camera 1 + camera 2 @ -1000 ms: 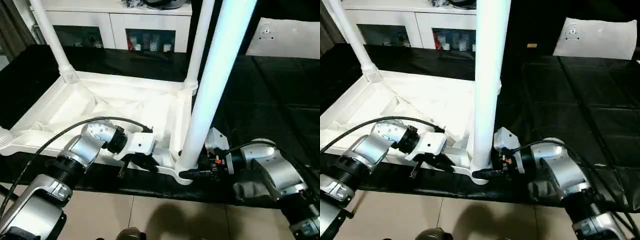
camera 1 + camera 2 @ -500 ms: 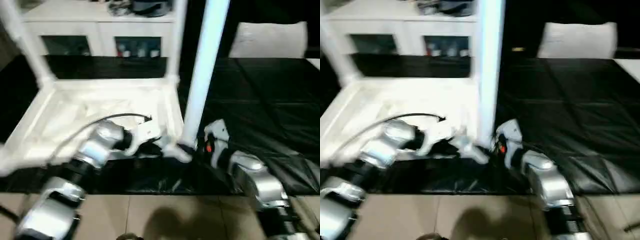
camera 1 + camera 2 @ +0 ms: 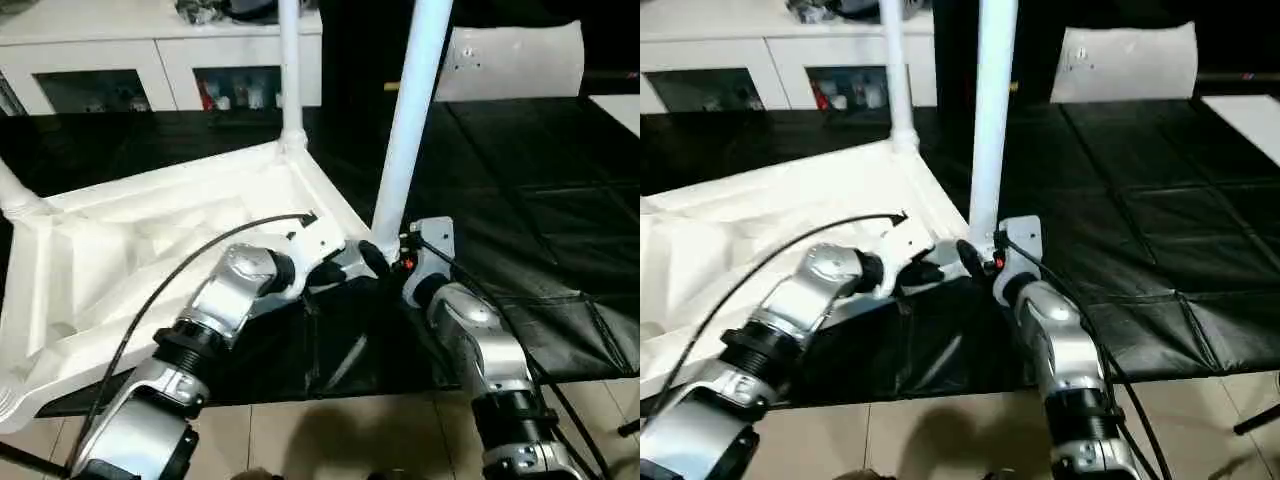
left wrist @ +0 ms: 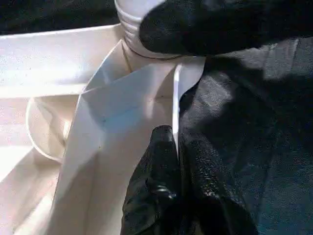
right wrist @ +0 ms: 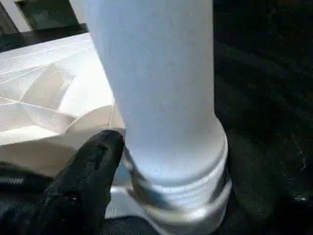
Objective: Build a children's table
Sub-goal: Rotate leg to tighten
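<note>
Left eye view has the upturned tabletop (image 3: 150,250) lying on the black mat (image 3: 520,220), ribbed underside up. The left gripper (image 4: 171,161) is pinched tight on the raised rim at the near right corner, one black finger each side of the wall. Just right of it, the near leg (image 3: 405,130) stands upright in that corner's socket, its long axis vertical. The right gripper (image 3: 385,262) straddles the leg's base, fingers (image 5: 93,166) spread, one touching the threaded collar; whether it grips cannot be told. The right gripper is nearest the leg, so I judge any seating twist falls to it. Count: one tabletop; three legs seen, at the left, far and near right corners.
</note>
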